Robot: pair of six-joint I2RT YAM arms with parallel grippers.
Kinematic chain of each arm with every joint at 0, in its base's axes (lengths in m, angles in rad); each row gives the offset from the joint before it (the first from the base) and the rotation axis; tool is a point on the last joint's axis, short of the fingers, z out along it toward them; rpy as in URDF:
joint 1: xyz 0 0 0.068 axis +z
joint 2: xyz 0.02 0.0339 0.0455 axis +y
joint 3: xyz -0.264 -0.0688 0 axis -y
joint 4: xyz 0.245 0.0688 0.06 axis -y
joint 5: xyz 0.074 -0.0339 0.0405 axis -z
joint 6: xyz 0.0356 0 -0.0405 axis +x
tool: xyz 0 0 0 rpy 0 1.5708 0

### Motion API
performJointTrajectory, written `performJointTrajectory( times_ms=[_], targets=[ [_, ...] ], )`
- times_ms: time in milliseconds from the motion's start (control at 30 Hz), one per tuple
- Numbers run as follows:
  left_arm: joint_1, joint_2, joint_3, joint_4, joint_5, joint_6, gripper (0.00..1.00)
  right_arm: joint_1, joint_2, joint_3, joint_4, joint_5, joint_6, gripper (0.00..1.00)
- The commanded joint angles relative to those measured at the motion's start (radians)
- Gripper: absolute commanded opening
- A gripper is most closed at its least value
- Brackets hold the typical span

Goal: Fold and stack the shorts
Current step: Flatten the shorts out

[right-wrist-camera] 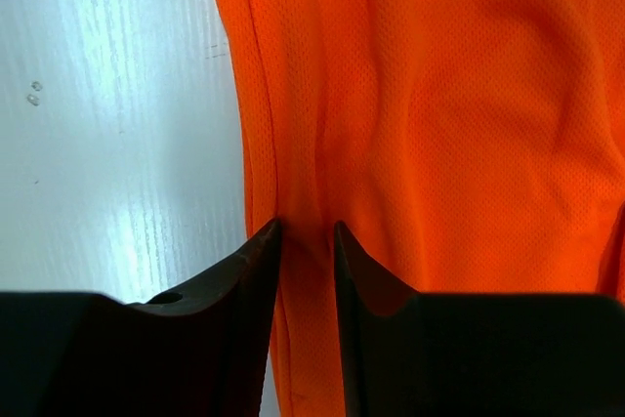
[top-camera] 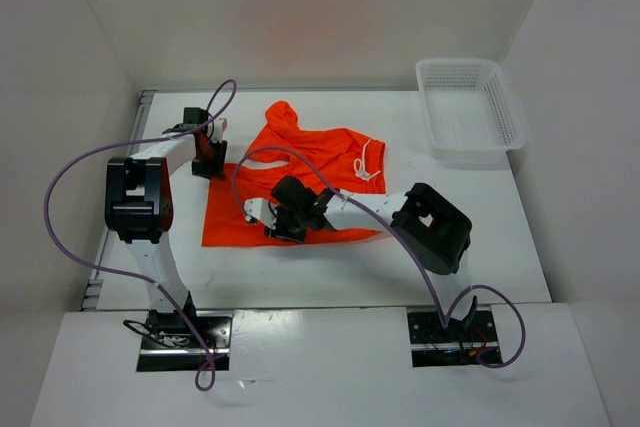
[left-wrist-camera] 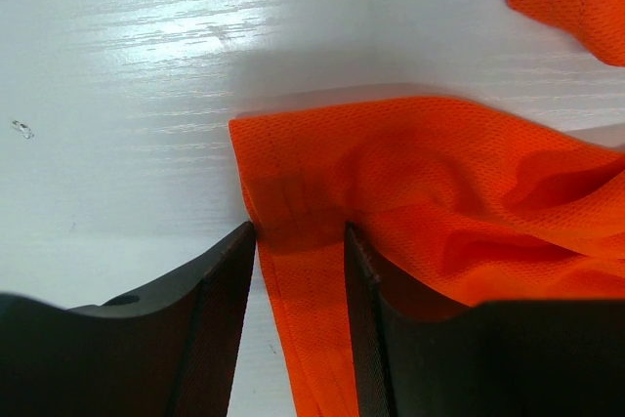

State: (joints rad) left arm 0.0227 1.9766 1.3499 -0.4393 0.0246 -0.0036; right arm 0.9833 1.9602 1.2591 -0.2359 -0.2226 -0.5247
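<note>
The orange shorts (top-camera: pixel 310 157) lie spread and rumpled across the middle of the table, their white drawstring (top-camera: pixel 368 162) at the right. My left gripper (top-camera: pixel 209 160) is at the cloth's far left corner. In the left wrist view its jaws (left-wrist-camera: pixel 301 231) stand apart, straddling the hem of the shorts (left-wrist-camera: pixel 439 183), which lies flat between them. My right gripper (top-camera: pixel 273 226) is low over the near edge of the cloth. In the right wrist view its fingers (right-wrist-camera: pixel 308 227) stand a little apart with a fold of the shorts' (right-wrist-camera: pixel 439 95) edge between them.
A white mesh basket (top-camera: pixel 470 107) stands at the back right corner of the table. White walls close in the table (top-camera: pixel 300 277) on the left, back and right. A purple cable loops off each arm.
</note>
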Motion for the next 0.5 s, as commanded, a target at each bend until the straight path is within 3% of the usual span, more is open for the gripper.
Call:
performJointTrajectory(
  times_ms=[0, 67, 200, 467],
  targets=[
    [-0.010, 0.053, -0.034, -0.075, 0.014, 0.004, 0.49, 0.012, -0.063, -0.010, -0.017, -0.037, 0.018, 0.34],
    [-0.010, 0.053, -0.043, -0.075, 0.014, 0.004, 0.49, 0.012, -0.072, -0.010, -0.017, -0.037, 0.019, 0.36],
    [-0.010, 0.053, -0.043, -0.075, 0.014, 0.004, 0.49, 0.012, -0.093, -0.010, -0.017, -0.037, 0.019, 0.52],
    [-0.010, 0.053, -0.043, -0.075, 0.005, 0.004, 0.49, 0.012, -0.103, -0.010, -0.036, -0.066, 0.005, 0.45]
  ],
)
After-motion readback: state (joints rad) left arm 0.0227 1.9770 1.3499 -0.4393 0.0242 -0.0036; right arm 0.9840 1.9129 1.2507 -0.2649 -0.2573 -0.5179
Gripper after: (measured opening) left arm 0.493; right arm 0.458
